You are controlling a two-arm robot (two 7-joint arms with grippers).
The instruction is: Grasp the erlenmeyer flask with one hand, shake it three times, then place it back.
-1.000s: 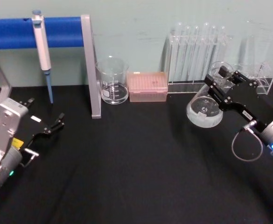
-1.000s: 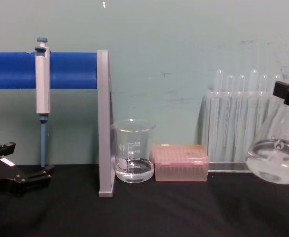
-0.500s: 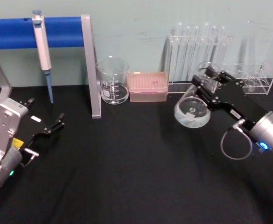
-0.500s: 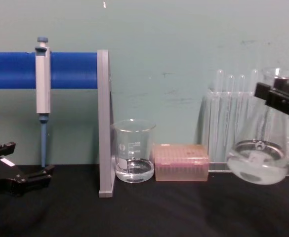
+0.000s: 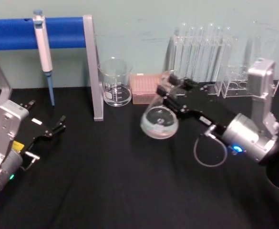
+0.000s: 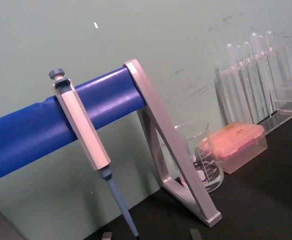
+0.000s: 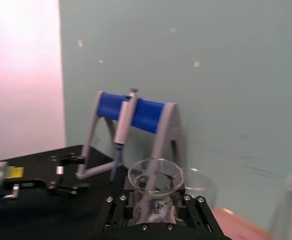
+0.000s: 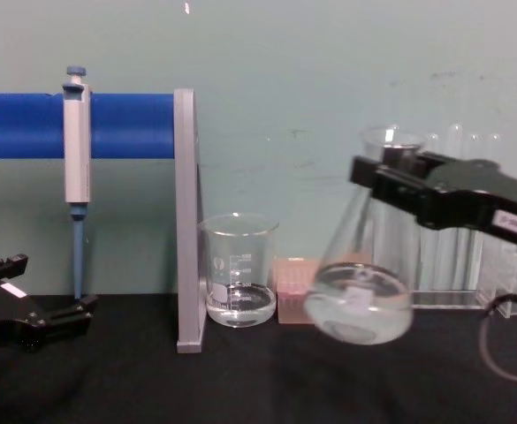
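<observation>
We see the erlenmeyer flask (image 5: 159, 123) tilted above the surface (image 5: 129, 191) near 12 o'clock, swung over from 2 o'clock within the last second. Our right hand (image 5: 171, 93) pinches its neck. We judge this is a shake stroke. Our left hand (image 5: 53, 129) idles, spread, at 9 o'clock.

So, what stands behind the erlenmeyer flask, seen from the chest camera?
The pink tip box stands behind the erlenmeyer flask, which the right tool holds by the neck. The flask covers the box's right part. Test tubes rise farther back.
</observation>
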